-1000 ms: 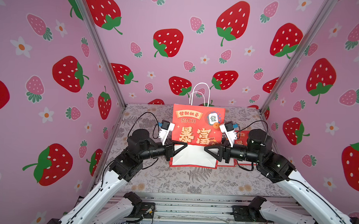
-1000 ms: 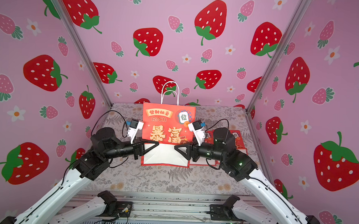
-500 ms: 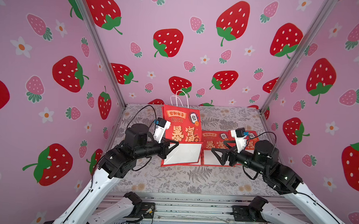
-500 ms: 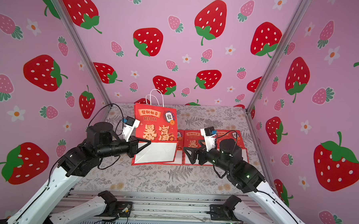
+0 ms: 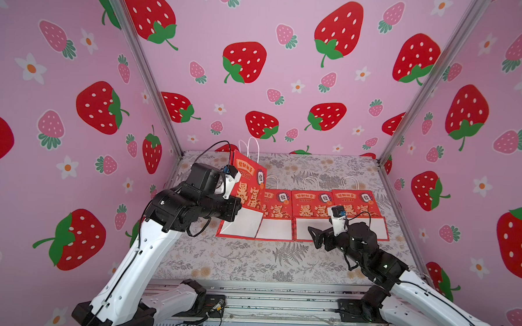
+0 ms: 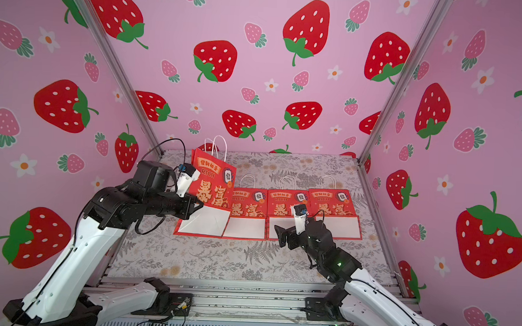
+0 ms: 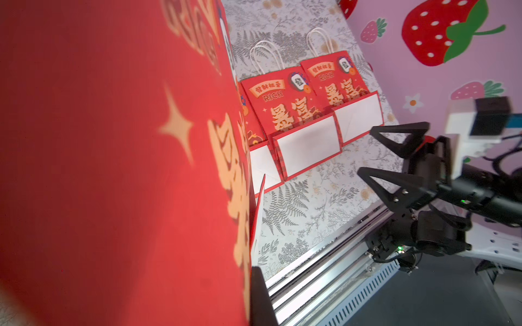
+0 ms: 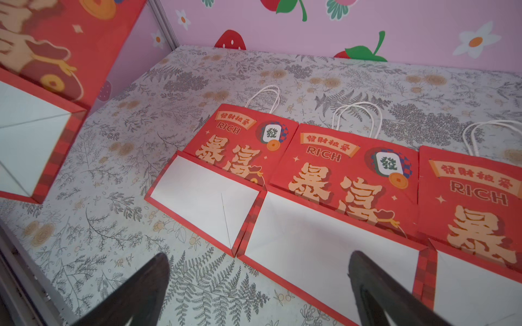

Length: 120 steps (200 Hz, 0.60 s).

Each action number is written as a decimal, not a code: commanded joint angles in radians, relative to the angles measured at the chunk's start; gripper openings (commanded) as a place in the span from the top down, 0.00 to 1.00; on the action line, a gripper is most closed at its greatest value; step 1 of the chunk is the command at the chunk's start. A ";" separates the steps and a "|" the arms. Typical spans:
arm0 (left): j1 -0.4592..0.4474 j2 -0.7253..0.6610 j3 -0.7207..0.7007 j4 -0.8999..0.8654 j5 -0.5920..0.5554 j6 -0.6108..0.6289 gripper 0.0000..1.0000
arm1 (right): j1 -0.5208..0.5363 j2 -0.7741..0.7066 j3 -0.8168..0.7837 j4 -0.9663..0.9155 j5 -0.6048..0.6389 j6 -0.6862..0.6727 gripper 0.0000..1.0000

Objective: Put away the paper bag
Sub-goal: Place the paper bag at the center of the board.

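Note:
A red paper bag (image 5: 248, 184) with gold lettering and white handles stands upright at the left of the floral table, its white base flap tilted toward the front. My left gripper (image 5: 236, 209) is shut on the bag's left side edge. In the left wrist view the bag (image 7: 113, 169) fills about the left half of the frame, with one dark finger (image 7: 260, 282) pressed against it. My right gripper (image 5: 314, 237) hangs open and empty just in front of the flat bags. The right wrist view shows its spread fingers over the mat (image 8: 258, 258), and the held bag (image 8: 42, 42) off to the side.
Three more red bags lie flat in a row across the middle of the table (image 5: 274, 206) (image 5: 309, 206) (image 5: 357, 204). The leftmost is partly behind the held bag. Pink strawberry walls close in three sides. A metal rail (image 5: 278, 294) runs along the front edge.
The left arm has carried the upright bag from the table's middle to the left. The right gripper has let go of it, opened wide and drawn back to the right front.

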 commanded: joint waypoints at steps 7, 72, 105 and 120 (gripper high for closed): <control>0.138 0.062 0.017 -0.071 0.135 0.092 1.00 | -0.004 0.009 0.006 0.082 0.016 -0.023 0.01; 0.298 0.165 0.038 -0.088 0.258 0.182 1.00 | -0.003 -0.025 -0.011 0.084 0.020 -0.020 0.01; 0.301 0.228 0.009 -0.038 0.194 0.205 1.00 | -0.004 -0.033 -0.017 0.085 0.017 -0.019 0.01; 0.303 0.270 0.016 -0.001 0.139 0.216 1.00 | -0.004 -0.032 -0.017 0.085 0.015 -0.018 0.01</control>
